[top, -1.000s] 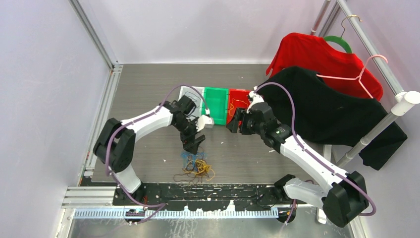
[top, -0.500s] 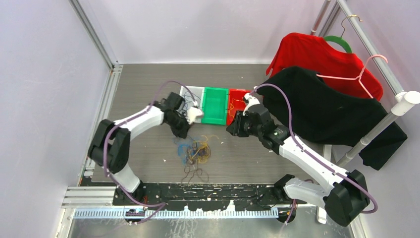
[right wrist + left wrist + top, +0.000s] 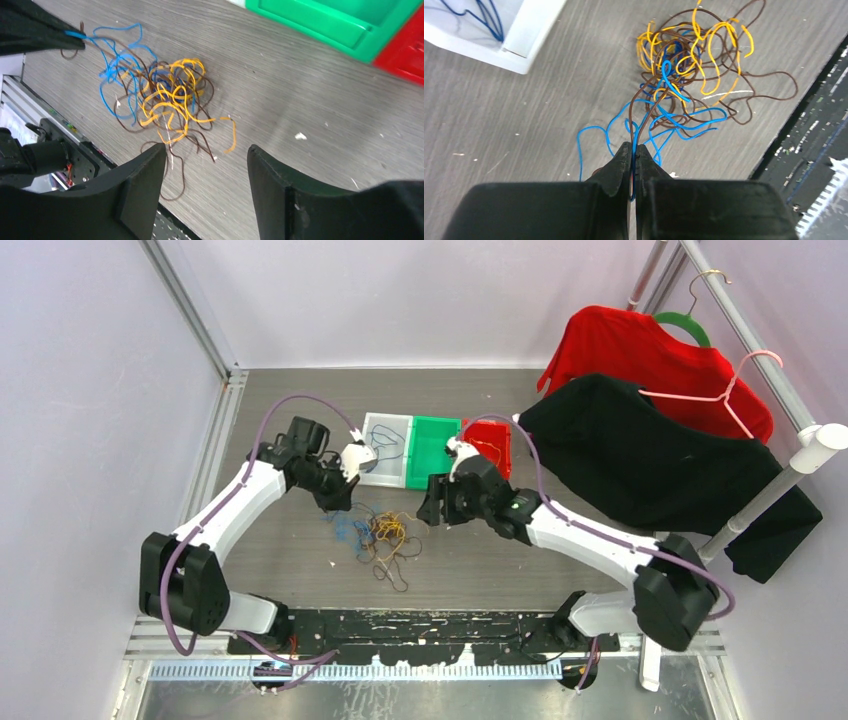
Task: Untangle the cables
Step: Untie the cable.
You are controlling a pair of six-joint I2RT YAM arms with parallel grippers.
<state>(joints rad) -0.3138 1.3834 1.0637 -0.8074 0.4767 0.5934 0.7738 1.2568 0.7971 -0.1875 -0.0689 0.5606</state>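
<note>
The left tool (image 3: 633, 150) was closed, pinching a blue strand and a brown one at the left fringe of the cables (image 3: 684, 75). The cables lay as a loose knot of blue, orange-yellow and brown on the grey surface (image 3: 290, 410), between the two arms and just near of the trays. Drawing those strands out well probably called for a slow pull to the left and a little upward, stopping if the whole knot began to drag along. The right tool (image 3: 206, 150) hung open and empty over the right side of the knot, above a stray orange end. It looked well placed to come down on the orange loops and hold the bulk back while the pinched strands slid free. On the left, bare surface ran out toward the metal frame rail (image 3: 205, 470), which left room for that pull. Just far of the knot stood a white tray (image 3: 385, 481) with a blue wire in it, then a green tray (image 3: 432, 483) and a red tray (image 3: 492, 427). Close on the near side lay the black base rail (image 3: 400, 625), where the brown loops could snag. The black garment (image 3: 640, 460) hung well apart on the right.
</note>
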